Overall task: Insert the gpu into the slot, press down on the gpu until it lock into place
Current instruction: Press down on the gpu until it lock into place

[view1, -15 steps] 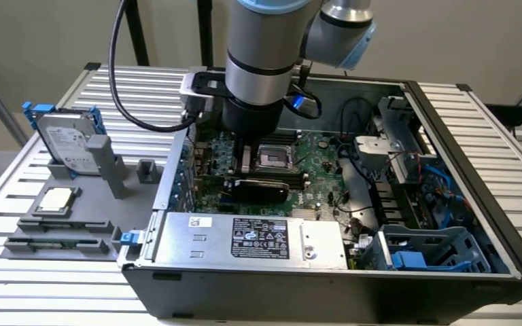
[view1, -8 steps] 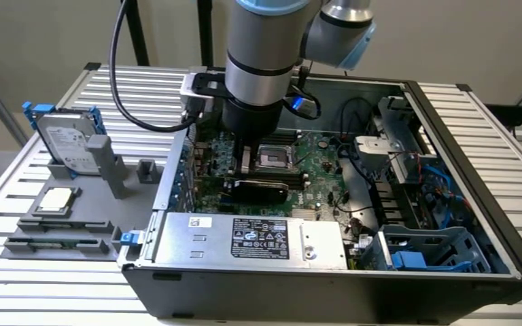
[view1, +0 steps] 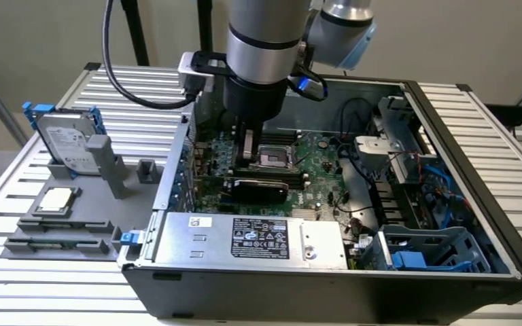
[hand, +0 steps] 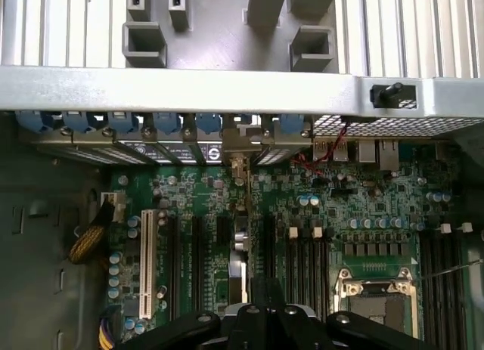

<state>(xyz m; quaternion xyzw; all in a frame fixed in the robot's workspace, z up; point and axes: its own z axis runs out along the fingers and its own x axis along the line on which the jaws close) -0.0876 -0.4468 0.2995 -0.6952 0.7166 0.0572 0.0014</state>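
The gpu (view1: 256, 186), a flat black card, stands on edge on the green motherboard (view1: 320, 173) inside the open computer case. My gripper (view1: 242, 157) reaches down into the case right above the card's end toward the exterior view's left. In the wrist view the gpu (hand: 240, 248) appears edge-on as a thin strip, running from its metal bracket (hand: 237, 155) at the case's rear wall toward my gripper (hand: 266, 298). The blue slot is hidden beneath the card.
The empty CPU socket (view1: 270, 157) lies just behind the card, and black memory slots (hand: 306, 263) run beside it. A silver power supply (view1: 252, 239) sits in front. A hard drive (view1: 66, 144) stands in a grey fixture (view1: 79, 227) outside the case.
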